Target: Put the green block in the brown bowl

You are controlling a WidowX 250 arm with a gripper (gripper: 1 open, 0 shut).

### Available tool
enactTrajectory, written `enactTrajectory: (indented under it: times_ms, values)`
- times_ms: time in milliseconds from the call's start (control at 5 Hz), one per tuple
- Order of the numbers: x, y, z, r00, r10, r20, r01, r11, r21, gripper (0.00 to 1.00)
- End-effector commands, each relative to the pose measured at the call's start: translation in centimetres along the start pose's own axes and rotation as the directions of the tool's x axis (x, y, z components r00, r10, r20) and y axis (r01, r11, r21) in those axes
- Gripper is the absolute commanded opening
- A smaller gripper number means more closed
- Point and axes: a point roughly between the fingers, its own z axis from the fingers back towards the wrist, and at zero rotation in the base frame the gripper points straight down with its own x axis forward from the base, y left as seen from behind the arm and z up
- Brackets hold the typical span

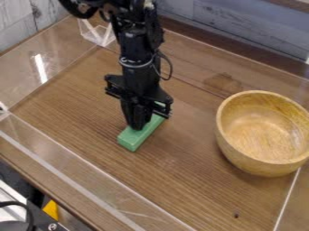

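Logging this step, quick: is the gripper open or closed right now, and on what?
Gripper: closed on nothing, over the middle of the green block, which lies on the table.
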Motion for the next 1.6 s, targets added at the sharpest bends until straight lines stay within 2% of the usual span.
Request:
enactTrajectory:
  times_ms: [0, 200, 400, 600, 800, 1000, 1400]
  values:
    - [1.0, -1.3, 3.3, 0.998, 0.037, 0.060, -0.036, 0.999, -0.005, 0.00]
    - [1.1, -2.6, 6.1, 0.996, 0.057, 0.073, -0.055, 0.998, -0.024, 0.00]
    - [1.1, -4.4, 9.8, 0.994, 0.061, 0.088, -0.057, 0.997, -0.056, 0.00]
    - [0.2, -5.5, 9.5, 0.998, 0.005, 0.068, 0.000, 0.997, -0.078, 1.00]
    - [-0.6, -5.3, 8.3, 0.998, -0.035, 0.049, 0.038, 0.996, -0.078, 1.00]
    - [-1.4, -3.8, 6.9, 0.999, -0.003, 0.036, 0.006, 0.998, -0.069, 1.00]
    - [-1.0, -0.4, 4.4, 0.997, 0.073, 0.037, -0.072, 0.997, -0.039, 1.00]
